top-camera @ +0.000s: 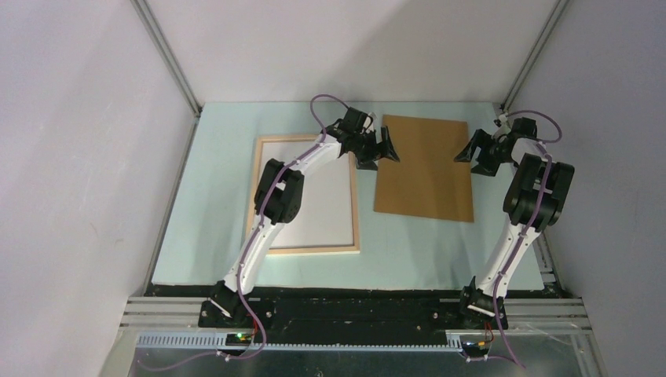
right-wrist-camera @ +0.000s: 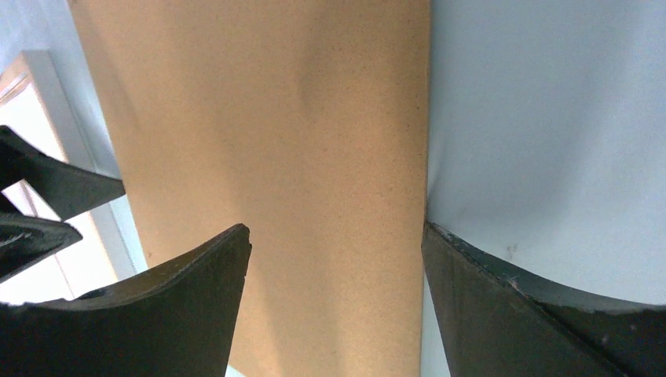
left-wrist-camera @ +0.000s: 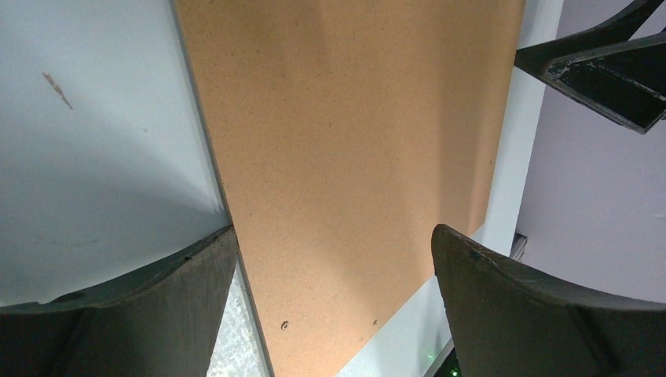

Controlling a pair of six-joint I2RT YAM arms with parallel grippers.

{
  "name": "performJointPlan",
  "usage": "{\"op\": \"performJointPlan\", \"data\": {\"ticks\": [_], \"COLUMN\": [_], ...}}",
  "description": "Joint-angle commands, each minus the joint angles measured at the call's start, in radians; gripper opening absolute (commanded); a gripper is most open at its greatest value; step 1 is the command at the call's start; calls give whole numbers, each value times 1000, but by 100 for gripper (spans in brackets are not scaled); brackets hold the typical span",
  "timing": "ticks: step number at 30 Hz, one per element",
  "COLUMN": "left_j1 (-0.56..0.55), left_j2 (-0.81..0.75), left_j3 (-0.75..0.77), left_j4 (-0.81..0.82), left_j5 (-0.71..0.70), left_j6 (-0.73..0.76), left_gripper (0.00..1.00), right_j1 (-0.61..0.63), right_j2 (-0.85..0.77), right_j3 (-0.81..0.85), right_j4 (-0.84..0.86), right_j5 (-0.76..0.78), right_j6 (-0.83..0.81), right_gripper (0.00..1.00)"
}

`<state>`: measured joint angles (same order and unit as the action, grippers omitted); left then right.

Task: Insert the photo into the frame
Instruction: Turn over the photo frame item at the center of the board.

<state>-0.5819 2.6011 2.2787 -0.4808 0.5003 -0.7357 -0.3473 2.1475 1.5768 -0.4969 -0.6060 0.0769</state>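
Ahead of me, right of ctr: plain brown backing board (top-camera: 425, 168) lies flat on the pale green mat (top-camera: 212, 196). Two tiny holes (left-wrist-camera: 284, 323) near one short edge. Grey walls (top-camera: 78, 157) w/ alu struts (top-camera: 167, 55) around.

No text, label, brand, number or sign is legible in any of my three views: nothing readable under my left fingers, under my right fingers, or from overhead.
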Motion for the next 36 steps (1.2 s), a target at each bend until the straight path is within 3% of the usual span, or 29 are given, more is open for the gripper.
{"op": "performJointPlan", "data": {"ticks": [1,13,21,36], "left_j1": [-66,-122,-135,-146], "left_j2": [-55,-198,-227,-257], "left_j3": [-65,-261,-306,-342], "left_j4": [-16,-13,-5,19], "left_j5": [61,103,127,164], "left_j6": [-19,15,67,101], "left_gripper": [98,98,98,98], "right_j1": [19,22,27,82], "right_j2": [-114,-382,-540,-637], "right_j3": [-51,-192,-204,-204], "right_j4": [-76,-164,-214,-178], "right_j5": [-229,-390,-491,-571], "right_j6": [9,-69,-74,-28], "right_gripper": [83,81,81,80]}}
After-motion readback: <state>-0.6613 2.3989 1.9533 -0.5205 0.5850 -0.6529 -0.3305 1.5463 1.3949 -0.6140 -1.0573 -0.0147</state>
